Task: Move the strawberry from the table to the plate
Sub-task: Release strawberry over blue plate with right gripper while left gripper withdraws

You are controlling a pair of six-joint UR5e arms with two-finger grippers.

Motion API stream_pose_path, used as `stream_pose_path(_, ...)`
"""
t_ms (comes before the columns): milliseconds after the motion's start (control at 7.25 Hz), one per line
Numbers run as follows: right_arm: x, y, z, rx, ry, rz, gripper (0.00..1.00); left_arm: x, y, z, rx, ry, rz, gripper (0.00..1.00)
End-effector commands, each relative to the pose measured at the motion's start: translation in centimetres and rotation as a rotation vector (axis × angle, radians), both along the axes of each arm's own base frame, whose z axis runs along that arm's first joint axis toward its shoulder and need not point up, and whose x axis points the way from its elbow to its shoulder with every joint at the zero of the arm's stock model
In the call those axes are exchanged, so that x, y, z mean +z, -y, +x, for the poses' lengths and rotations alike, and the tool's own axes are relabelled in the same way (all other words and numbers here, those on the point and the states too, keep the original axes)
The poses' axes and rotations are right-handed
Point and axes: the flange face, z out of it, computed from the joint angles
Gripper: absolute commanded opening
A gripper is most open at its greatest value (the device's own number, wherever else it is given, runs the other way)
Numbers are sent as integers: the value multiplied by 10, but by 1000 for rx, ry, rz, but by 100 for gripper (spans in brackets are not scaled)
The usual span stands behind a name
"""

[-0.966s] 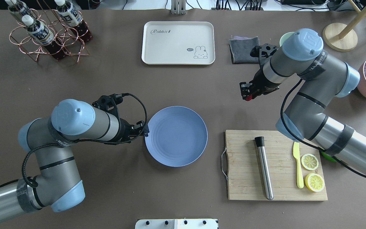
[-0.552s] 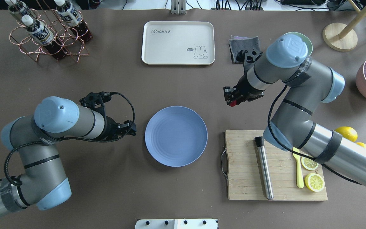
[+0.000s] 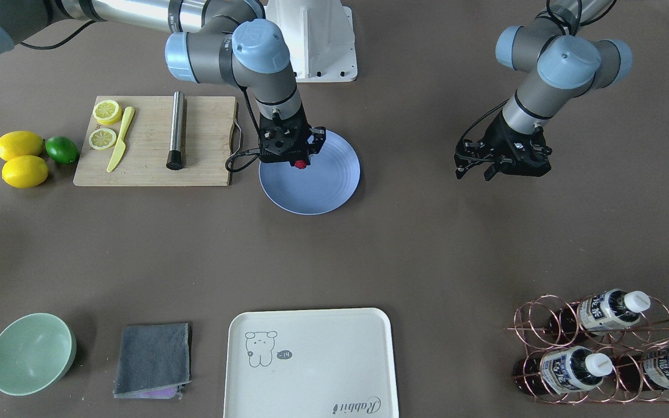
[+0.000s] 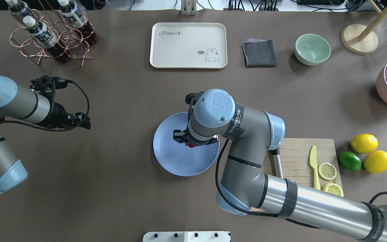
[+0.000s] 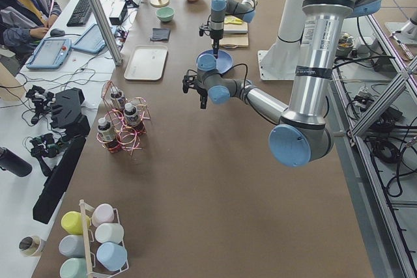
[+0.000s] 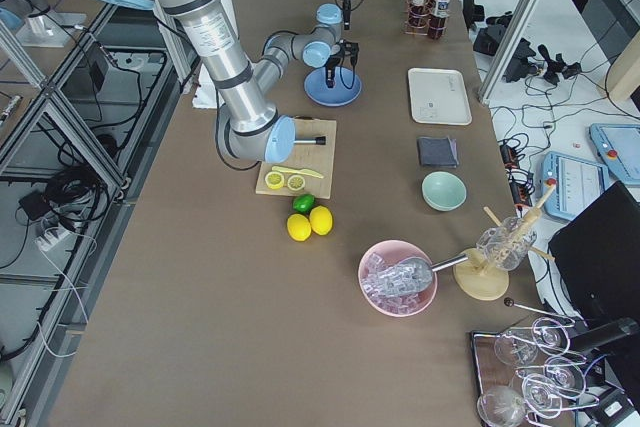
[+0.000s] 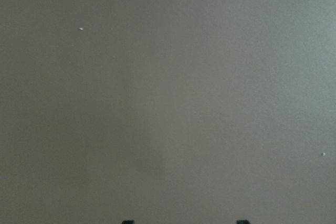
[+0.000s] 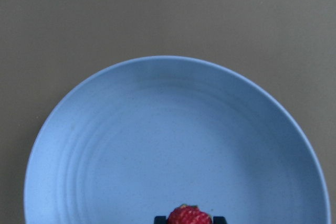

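- two claws are in view; the right claw [image 3: 299, 162] points straight down over the plate [image 4: 180, 164] and is clenched on the strawberry [image 8: 189, 216].
- the strawberry is pinched at the tip of that claw, close to the plate's middle in the overhead view. it seems to hang just above the blue surface, though from these angles i cannot tell whether it touches.
- the plate lies flat on the brown tabletop [image 4: 113, 195].
- the left claw [image 4: 85, 122] hovers at 9 o'clock of the plate, well apart from it. its tips are spread and it grasps nothing.
- a cutting board [image 4: 297, 158] lies at 3 o'clock of the plate, partly under the right arm. it carries a yellow knife [image 4: 313, 161], two lemon slices [image 4: 327, 170] and a metal rod [image 3: 177, 130].
- two lemons [image 4: 364, 143] and a lime [image 4: 350, 161] sit together on the tabletop beyond the board, further toward 3 o'clock.
- a cream tray [image 4: 188, 45] lies at 12 o'clock of the plate, well apart.
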Motion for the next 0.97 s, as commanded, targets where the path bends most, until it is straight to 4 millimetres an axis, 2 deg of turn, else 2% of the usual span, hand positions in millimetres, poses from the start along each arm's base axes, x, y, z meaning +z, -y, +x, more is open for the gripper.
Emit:
stream_pose_path(0,8,-2,-21,4,-33,0,0,4,1,-6,-2,4,1,72)
stream_pose_path(138,8,-2,-22,4,-34,0,14,2,0,-6,-2,2,3,72)
stream_pose_path(276,9,-1,-21,1,-35,5,99,2,0,-6,-2,2,3,72)
stream_pose_path(414,7,-2,-20,-3,-31,11,100,1,1,-8,-6,-1,4,72)
stream_pose_path(552,2,9,-6,12,-19,9,100,0,4,-14,2,-9,-15,72)
stream_pose_path(690,10,35,35,35,-7,-13,100,-2,16,-32,-10,-27,-31,72)
stream_pose_path(828,28,65,98,-12,-11,12,100,8,23,-53,-6,-23,-24,72)
